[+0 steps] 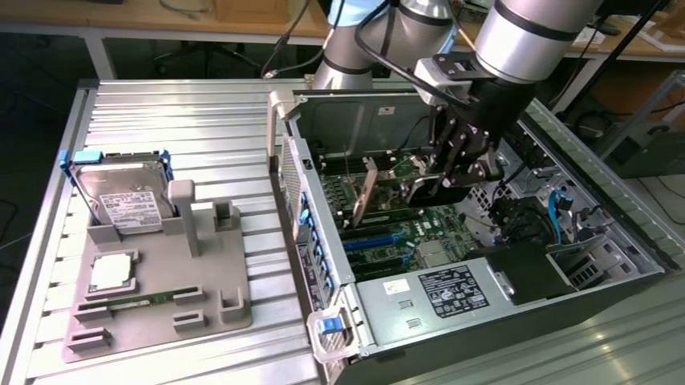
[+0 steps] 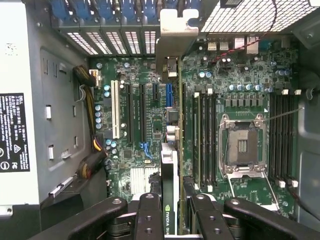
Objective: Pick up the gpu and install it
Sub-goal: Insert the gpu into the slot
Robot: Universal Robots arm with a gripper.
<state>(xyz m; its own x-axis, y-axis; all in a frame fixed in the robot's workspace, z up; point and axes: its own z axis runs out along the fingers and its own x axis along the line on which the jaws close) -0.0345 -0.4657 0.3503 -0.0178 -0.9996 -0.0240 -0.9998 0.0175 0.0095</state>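
The gpu [image 1: 377,191] hangs on edge inside the open computer case [image 1: 321,241], its pale metal bracket toward the case's rear wall. My gripper [image 1: 447,181] is shut on the card's far end, low over the motherboard [image 1: 418,233]. In the wrist view the gpu [image 2: 170,170] runs edge-on between my black fingers [image 2: 148,215], with a green logo label on its top edge. Its bracket [image 2: 173,37] is still short of the row of rear slot openings. The card stands above the expansion slots [image 2: 142,112]; whether it touches one I cannot tell.
A grey parts tray [image 1: 204,281] at the exterior view's left holds a hard drive [image 1: 127,199], a processor [image 1: 112,273] and a green memory stick [image 1: 144,300]. Inside the case sit the power supply [image 1: 434,293], an open processor socket [image 2: 243,145], memory slots and cables [image 2: 90,160].
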